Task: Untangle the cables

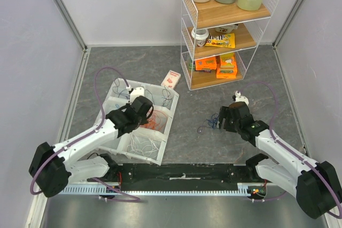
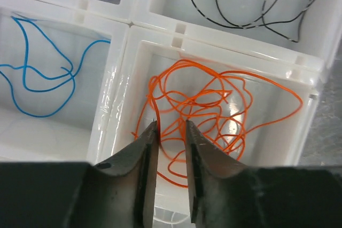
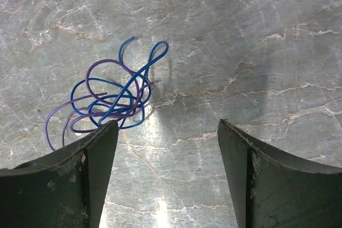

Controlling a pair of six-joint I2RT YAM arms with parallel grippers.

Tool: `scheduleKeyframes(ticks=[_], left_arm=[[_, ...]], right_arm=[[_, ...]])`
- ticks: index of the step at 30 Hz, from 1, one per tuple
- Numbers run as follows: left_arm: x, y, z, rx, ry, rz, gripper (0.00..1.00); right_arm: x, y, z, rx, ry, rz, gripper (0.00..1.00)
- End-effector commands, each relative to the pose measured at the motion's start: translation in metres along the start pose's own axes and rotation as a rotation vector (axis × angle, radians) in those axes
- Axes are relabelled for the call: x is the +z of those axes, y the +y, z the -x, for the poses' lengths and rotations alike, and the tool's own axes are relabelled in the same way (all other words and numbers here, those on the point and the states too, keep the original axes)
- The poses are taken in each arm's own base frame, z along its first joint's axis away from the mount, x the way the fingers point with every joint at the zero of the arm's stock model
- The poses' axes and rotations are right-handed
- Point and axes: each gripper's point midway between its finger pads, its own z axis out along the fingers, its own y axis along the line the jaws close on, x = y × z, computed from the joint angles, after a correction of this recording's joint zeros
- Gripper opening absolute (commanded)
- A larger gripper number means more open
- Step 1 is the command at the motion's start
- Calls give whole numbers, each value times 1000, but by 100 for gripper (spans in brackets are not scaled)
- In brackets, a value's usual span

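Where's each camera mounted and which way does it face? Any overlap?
Top external: above and behind the robot, looking down at the table, tray and shelf; left arm and right arm show.
Left wrist: on the left arm, facing down into the tray at the orange cable; left gripper slightly open.
Right wrist: on the right arm, facing down at the blue-and-purple tangle; right gripper wide open.
Shared: top and left wrist both see the orange cable; top and right wrist, the tangle.

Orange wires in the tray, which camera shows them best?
Left wrist: the orange wires fill one compartment of the tray, each loop distinct. Top external shows only a small orange patch. Right wrist shows none of them.
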Motion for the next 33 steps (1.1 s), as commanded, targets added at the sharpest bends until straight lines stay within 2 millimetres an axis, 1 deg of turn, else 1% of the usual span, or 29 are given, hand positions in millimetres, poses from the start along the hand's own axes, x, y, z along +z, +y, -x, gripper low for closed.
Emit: scheduleKeyframes(ticks=[1,2,3,6,9,11,14,16,18,20,21,22,23,24,26,27,29,30,32,33], left_arm=[[-22,-11,22,-138,-63,-99,45],[-31,-15,28,-143,-89,-151,48],[-44,-18,36,-156,-124,-212,52],[-79,-29,58,-160,-210,-369,66],[-106,-38,74,-153,-268,-484,72],[-115,-42,80,-157,-285,-526,72],[-121,-60,82,-155,-291,-622,71],[-118,-83,73,-127,-243,-717,71],[-116,-114,57,-101,-140,-853,70],[-114,-144,37,-64,-15,-983,78],[-104,-157,22,-41,67,-998,81],[-99,-165,15,-21,104,-998,81],[-94,-174,9,7,126,-991,81],[-89,-181,3,31,137,-979,81],[-75,-193,-3,78,138,-946,81],[-69,-197,-3,90,142,-927,81],[-55,-203,-2,119,137,-885,80],[-48,-206,0,124,129,-866,80],[-38,-216,1,158,125,-863,80],[-32,-221,3,174,119,-866,81]], right_arm=[[-3,18,14,-24,-37,87,83],[-2,19,12,-31,-29,95,83],[-1,20,11,-38,-20,98,83],[3,24,8,-54,1,115,83],[5,29,3,-72,25,148,83],[7,37,-3,-80,56,200,81],[8,59,-15,-95,96,321,72],[5,75,-23,-114,115,384,64],[2,87,-28,-128,125,429,51],[1,94,-33,-132,136,458,34],[1,96,-33,-133,135,467,28],[1,96,-34,-131,139,466,22],[1,94,-34,-129,139,457,18],[1,90,-34,-125,137,431,17],[0,79,-29,-111,112,364,18],[0,72,-25,-102,96,323,22],[-5,63,-14,-80,46,271,33],[-7,61,-9,-70,23,254,43],[-11,60,-3,-56,-6,251,55],[-14,61,1,-52,-22,254,60]])
